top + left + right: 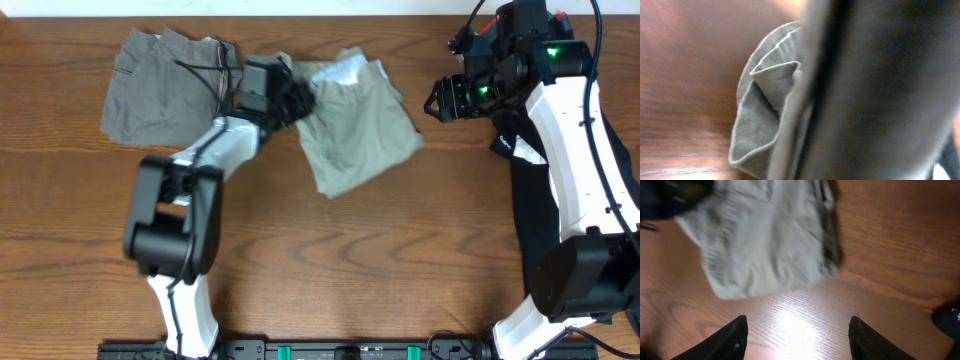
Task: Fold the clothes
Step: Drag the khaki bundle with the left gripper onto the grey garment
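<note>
The light khaki shorts [355,125] lie crumpled at the table's middle back, waistband and pale lining toward the far edge. My left gripper [293,100] sits on their left edge, shut on the khaki cloth. In the left wrist view, bunched folds of that cloth [765,110] show mid-frame, with bare wood to the left. My right gripper [438,100] hovers right of the shorts, open, nothing between its fingers [735,335]. In the right wrist view the shorts [765,235] lie ahead on bare wood. Darker grey shorts [160,90] lie flat at the back left.
A long black garment [535,200] with a white patch lies under the right arm along the table's right side. Both arm bases stand at the front edge. The wooden table [350,260] shows bare in front of the clothes.
</note>
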`<control>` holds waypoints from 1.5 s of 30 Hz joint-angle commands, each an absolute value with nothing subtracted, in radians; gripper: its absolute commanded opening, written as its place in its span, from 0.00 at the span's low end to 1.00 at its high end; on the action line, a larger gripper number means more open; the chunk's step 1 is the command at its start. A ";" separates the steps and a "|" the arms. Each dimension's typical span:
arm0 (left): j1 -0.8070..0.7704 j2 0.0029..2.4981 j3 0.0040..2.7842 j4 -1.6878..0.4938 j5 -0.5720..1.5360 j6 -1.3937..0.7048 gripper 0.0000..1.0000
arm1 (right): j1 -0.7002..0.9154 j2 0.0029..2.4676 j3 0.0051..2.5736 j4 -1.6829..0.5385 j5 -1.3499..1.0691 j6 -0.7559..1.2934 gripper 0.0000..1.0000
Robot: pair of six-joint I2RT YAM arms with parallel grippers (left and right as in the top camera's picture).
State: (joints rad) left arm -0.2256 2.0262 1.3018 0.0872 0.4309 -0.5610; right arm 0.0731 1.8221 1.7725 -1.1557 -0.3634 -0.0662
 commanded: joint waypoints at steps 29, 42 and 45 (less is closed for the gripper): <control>-0.146 1.509 1.310 -0.342 -0.054 0.584 0.06 | 0.077 1.825 1.770 -1.111 -0.371 -0.067 0.64; -0.023 1.510 1.310 -0.152 -0.070 0.571 0.06 | 0.080 1.825 1.770 -1.110 -0.371 -0.065 0.64; 0.010 1.522 1.310 -0.125 -0.021 0.571 0.06 | 0.080 1.825 1.770 -1.111 -0.371 -0.063 0.64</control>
State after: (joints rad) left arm -0.0170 1.5227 1.2991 -0.1497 -0.0494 0.5766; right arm 0.0742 1.8225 1.7725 -1.1103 -0.3637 -0.0654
